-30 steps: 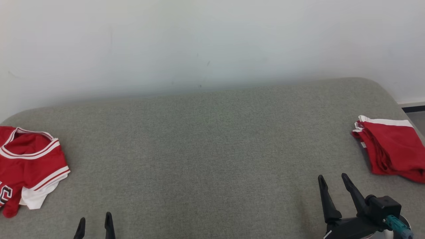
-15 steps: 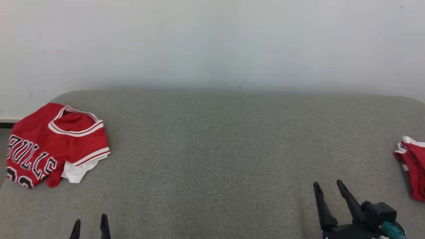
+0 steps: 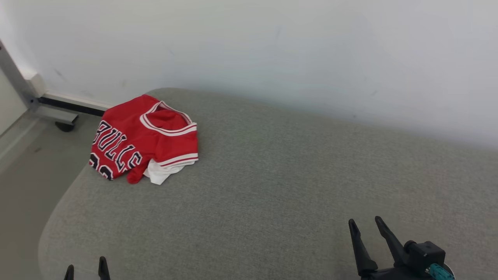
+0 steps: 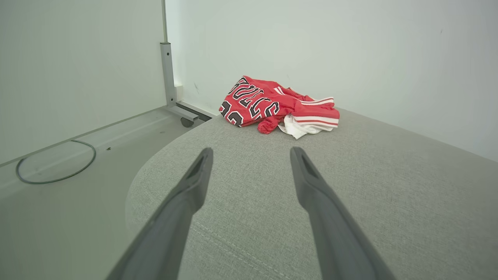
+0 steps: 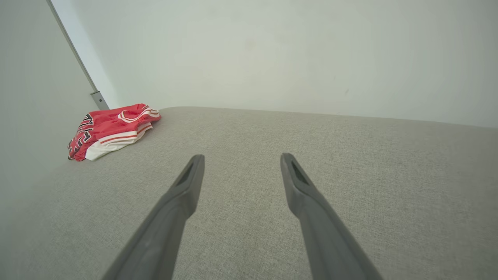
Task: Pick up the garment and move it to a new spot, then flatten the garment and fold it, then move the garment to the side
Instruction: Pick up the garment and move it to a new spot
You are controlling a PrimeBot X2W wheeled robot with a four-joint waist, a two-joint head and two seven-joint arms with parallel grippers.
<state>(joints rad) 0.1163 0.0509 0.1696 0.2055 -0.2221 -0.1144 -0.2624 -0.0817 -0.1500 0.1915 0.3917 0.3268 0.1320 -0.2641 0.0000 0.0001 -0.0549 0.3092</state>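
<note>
- The garment (image 3: 144, 146), a red jersey with white-and-red striped trim and black "BULLS" lettering, lies crumpled on the grey cushion (image 3: 272, 175), at the cushion's far left corner.
- Its neck opening faces up and sits toward the cushion's far edge. The lettered side slopes off toward the cushion's left edge and reaches it.
- A white flap pokes out from under the jersey on the side nearest the cushion's front edge. It may be the jersey's own lining or hem, but the folds make that hard to tell.
- The left gripper (image 3: 85, 268) sits at the cushion's near left edge, with just its fingertips in the head view. In the left wrist view its two dark fingers (image 4: 183, 206) are spread wide over the cushion with nothing between them. They point toward the jersey and are well apart from it.
- The right gripper (image 3: 365, 221) hovers over the cushion's near right part. Its jaws are also spread wide and hold nothing, and it is further from the jersey than the left one.
- A pale wall (image 3: 272, 46) rises behind the cushion's far edge.
- Grey floor (image 3: 27, 167) runs along the cushion's left edge.
- A metal post (image 4: 167, 74) on a small dark wheel (image 3: 64, 126) stands beyond the cushion's far left corner.
- A thin cable loop (image 4: 54, 163) lies on the floor, out past the cushion's left edge.
</note>
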